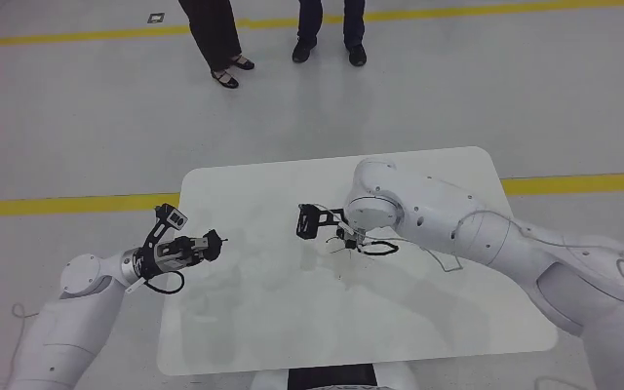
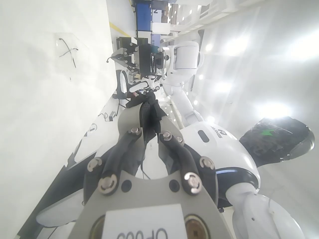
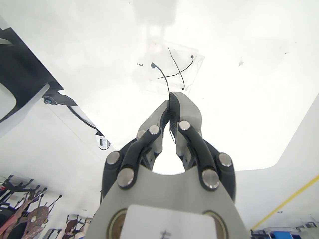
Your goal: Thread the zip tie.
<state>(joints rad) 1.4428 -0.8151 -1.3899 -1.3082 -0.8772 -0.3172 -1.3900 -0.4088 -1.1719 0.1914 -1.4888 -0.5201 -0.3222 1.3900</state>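
Right tool point(image 3: 171, 101) is clenched on the zip tie point(image 3: 163, 75): strap pinched, head free above the surface point(image 3: 74, 26). Left tool point(image 2: 149, 111) is clenched, well apart. Expect a light, springy, slick strap. Grip near the tail tip to steer it into the head.

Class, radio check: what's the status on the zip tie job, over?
Right gripper shut on a zip tie, head end free. Left gripper shut, load unclear. Two more zip ties crossed on the table nearby.
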